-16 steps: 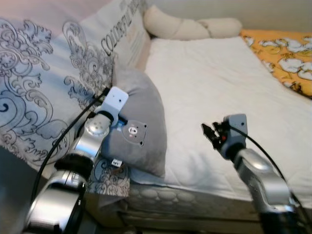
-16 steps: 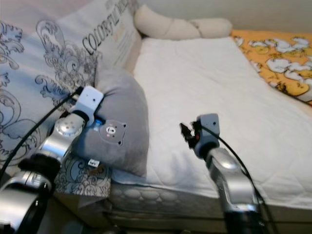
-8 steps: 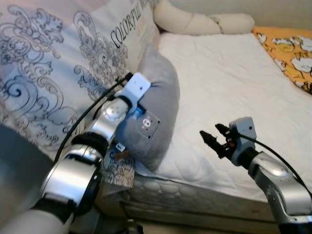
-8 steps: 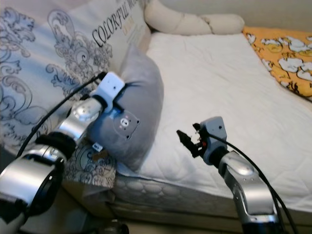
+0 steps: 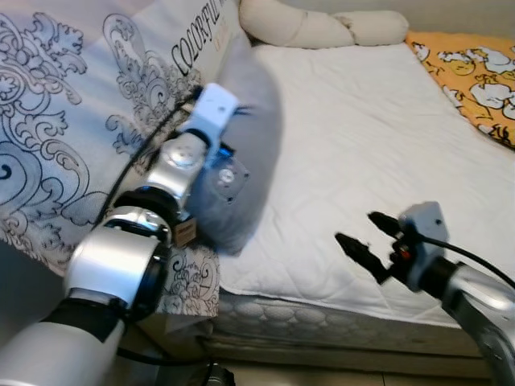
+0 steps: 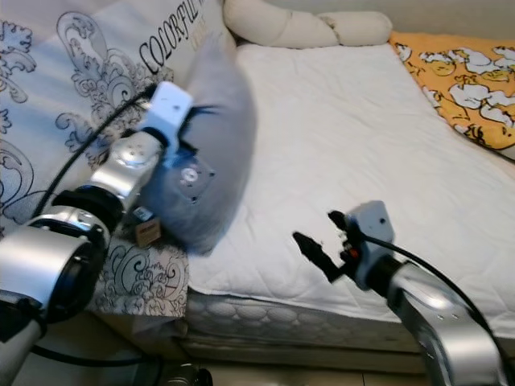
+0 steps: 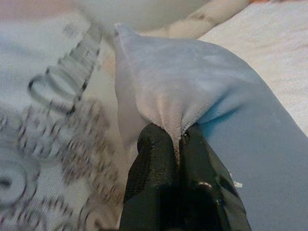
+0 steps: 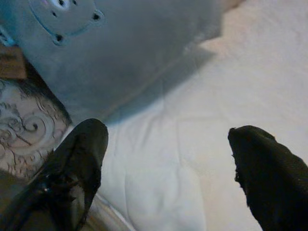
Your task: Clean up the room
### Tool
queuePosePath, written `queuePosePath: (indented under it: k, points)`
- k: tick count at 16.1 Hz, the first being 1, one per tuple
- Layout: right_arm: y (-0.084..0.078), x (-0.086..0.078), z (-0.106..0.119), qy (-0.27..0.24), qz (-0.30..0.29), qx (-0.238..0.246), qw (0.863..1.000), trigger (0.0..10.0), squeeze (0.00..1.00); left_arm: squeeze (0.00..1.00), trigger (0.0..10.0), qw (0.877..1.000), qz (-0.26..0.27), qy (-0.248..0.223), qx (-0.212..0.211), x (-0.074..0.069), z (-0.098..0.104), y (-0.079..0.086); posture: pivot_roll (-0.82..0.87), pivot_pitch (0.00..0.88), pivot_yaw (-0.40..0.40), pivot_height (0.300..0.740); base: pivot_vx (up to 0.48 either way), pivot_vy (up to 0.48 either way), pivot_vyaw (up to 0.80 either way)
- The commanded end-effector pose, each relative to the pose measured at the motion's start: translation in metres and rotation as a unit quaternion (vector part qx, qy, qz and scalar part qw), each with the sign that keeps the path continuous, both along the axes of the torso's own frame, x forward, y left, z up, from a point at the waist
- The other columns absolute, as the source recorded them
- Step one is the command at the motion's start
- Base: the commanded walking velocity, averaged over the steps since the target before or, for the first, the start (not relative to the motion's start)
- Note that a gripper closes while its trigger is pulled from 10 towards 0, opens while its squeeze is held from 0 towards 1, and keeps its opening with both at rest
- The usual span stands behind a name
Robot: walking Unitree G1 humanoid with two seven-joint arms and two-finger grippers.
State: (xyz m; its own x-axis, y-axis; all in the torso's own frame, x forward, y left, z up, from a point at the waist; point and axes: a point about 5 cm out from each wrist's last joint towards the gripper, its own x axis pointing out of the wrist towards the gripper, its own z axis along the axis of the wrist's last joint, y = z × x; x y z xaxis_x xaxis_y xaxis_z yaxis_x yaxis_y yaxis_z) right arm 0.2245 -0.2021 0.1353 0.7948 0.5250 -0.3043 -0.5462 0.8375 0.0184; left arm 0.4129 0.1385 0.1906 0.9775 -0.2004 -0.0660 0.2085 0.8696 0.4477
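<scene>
A gray pillow (image 5: 249, 137) is seen in the upper left middle of the left eye view, standing up on its edge at the side of the white bed (image 5: 378, 145). Its long side runs from the lower left up toward the top of the frame. It is pinched at its edge by the left gripper (image 7: 178, 139), whose jaws are pressed together on a fold of gray cloth. A patterned blanket (image 5: 72, 129) lies just beside the pillow, on the left.

The right gripper (image 5: 372, 246) is held low in the lower right, with its jaws spread wide and nothing between them. The pillow lies up and to the left of it, well apart. So the left arm is judged the nearer one.

The pinch on the cloth is shown clearly in the left wrist view. In the right wrist view, the bear patch (image 8: 65, 19) on the pillow is shown.
</scene>
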Motion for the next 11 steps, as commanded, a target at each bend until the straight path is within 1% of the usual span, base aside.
queuePosePath:
  k: [1,2,3,4,5,7,8,11]
  points:
    - [-0.002,-0.004,0.005,0.001,-0.002,-0.001,1.000,10.0,1.00,0.00,10.0,1.000,0.021,0.005,-0.008,0.000,-0.001,0.007,-0.20,0.027,0.072,0.740,0.000,0.000,0.00]
    - [-0.002,-0.006,0.006,0.005,0.001,-0.003,1.000,10.0,1.00,0.00,10.0,0.999,0.028,0.024,-0.009,-0.002,-0.010,0.010,-0.21,0.033,0.070,0.740,0.000,0.000,0.00]
    - [-0.002,-0.009,0.007,0.011,0.008,-0.003,1.000,10.0,1.00,0.00,10.0,0.998,0.043,0.056,-0.009,-0.006,-0.024,0.016,-0.22,0.047,0.064,0.740,0.000,0.000,0.00]
    - [-0.001,-0.011,0.010,0.013,0.014,-0.003,1.000,10.0,1.00,0.00,10.0,0.996,0.053,0.066,0.002,-0.007,-0.031,0.019,-0.22,0.055,0.061,0.740,0.000,0.000,0.00]
    - [0.000,-0.012,0.014,0.012,0.024,-0.002,1.000,10.0,1.00,0.00,10.0,0.995,0.069,0.072,0.016,-0.009,-0.035,0.024,-0.22,0.063,0.052,0.740,0.000,0.000,0.00]
    - [0.004,-0.011,0.018,0.007,0.047,0.011,0.999,10.0,1.00,0.00,10.0,0.993,0.095,0.076,0.015,-0.009,-0.035,0.032,-0.22,0.061,0.047,0.740,0.000,0.000,0.00]
    - [0.006,-0.012,0.020,0.007,0.056,0.016,0.998,10.0,1.00,0.99,10.0,0.992,0.098,0.078,0.006,-0.009,-0.035,0.035,-0.22,0.058,0.044,0.740,0.000,0.000,0.00]
    - [0.005,-0.008,0.021,0.007,0.056,0.012,0.998,10.0,1.00,1.00,10.0,0.992,0.100,0.077,-0.006,-0.008,-0.030,0.042,-0.21,0.047,0.041,0.740,0.000,0.000,0.00]
